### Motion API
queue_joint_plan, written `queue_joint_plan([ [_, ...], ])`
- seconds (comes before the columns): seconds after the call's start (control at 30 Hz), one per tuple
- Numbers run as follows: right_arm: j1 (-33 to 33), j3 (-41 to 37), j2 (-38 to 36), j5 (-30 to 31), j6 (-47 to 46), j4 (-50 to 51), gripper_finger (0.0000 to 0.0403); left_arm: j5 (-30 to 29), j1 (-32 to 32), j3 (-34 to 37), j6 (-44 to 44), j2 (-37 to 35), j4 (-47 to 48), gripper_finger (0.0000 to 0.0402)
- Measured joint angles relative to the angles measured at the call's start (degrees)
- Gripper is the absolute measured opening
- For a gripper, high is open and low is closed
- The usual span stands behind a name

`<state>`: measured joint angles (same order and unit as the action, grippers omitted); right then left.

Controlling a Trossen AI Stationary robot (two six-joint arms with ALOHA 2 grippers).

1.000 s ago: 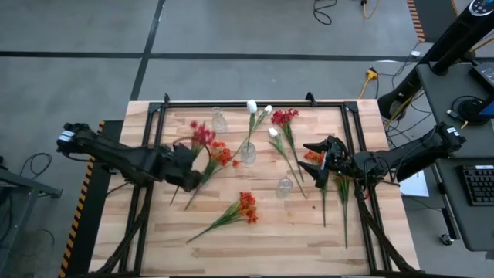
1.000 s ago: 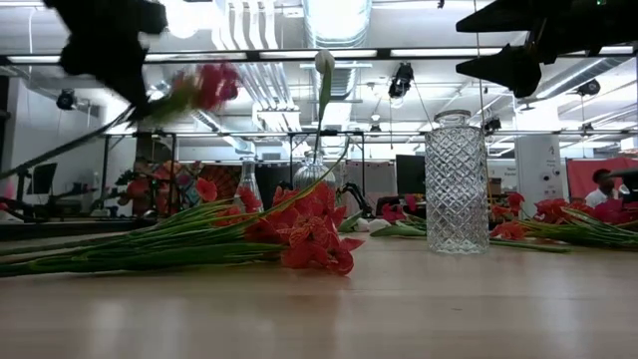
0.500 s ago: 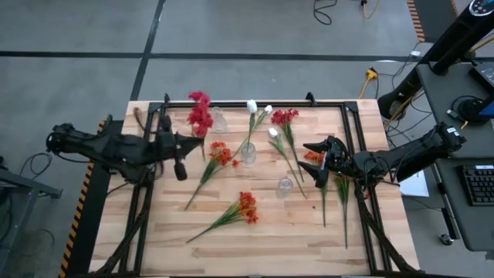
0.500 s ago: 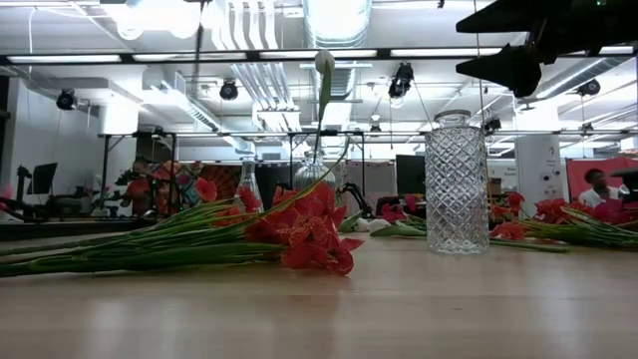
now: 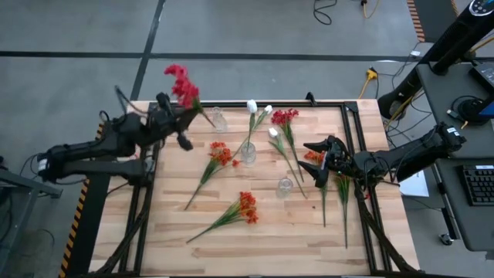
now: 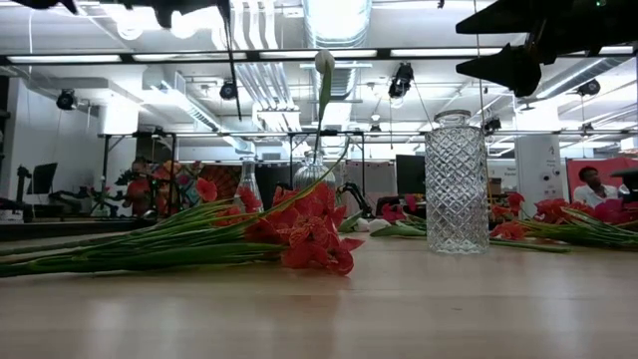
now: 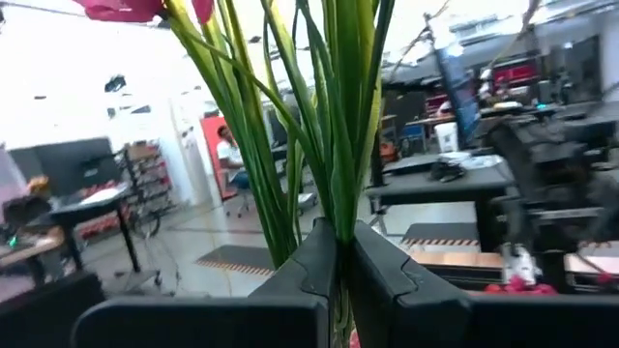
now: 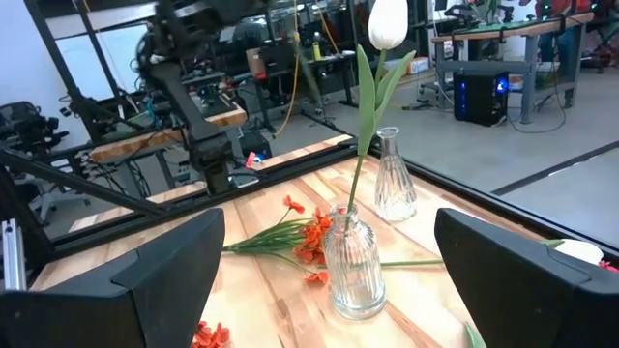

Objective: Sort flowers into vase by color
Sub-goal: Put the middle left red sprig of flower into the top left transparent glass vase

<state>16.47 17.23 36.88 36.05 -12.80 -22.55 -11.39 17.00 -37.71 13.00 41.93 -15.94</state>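
**Crimson stem aloft by the far-left vase**

The left gripper [image 5: 179, 127] was clamped on the green stalks of a crimson-red flower stem [image 5: 182, 83], holding it up beyond the table's far-left corner, just left of the small empty glass vase [image 5: 219, 120] at the far edge. In the left wrist view the dark fingers [image 7: 309, 266] pinched a whole bundle of stalks and leaves low down, with the blooms well above.

Right of that vase stood a centre vase [image 5: 248, 152] already holding a white bud [image 5: 252, 106]. An orange-red stem [image 5: 217, 156] lay between the two, and another [image 5: 241, 207] lay nearer the front. The cut-glass vase [image 5: 285, 186] stood further right, empty. The right gripper [image 5: 319, 163] hovered with its jaws wide apart over the flowers beyond it.

The stem looked light and springy, its thin stalks likely to bend and splay, so a low grip near the stalk ends seemed wise. That would leave the tip free to thread a narrow neck. The glass vases looked easy to topple.
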Motion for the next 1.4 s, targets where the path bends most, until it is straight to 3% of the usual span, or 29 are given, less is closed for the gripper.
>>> queue_joint_plan([
  [0.2,0.00,0.00,0.00,0.04,-0.01,0.02,0.0366,13.88,14.13,-3.71,-5.26,6.20,-0.22,0.0000],
  [0.43,0.00,0.00,0.04,0.11,-0.17,0.50,0.0366,19.64,21.50,-7.94,-6.28,14.85,0.26,0.0000],
  [0.7,0.00,0.00,0.07,0.11,-0.76,1.33,0.0366,20.00,22.44,-10.38,-5.93,20.05,0.63,0.0000],
  [1.4,0.00,0.00,0.07,0.07,-0.76,1.31,0.0366,19.99,25.90,-11.02,-5.36,20.31,2.66,0.0000],
])
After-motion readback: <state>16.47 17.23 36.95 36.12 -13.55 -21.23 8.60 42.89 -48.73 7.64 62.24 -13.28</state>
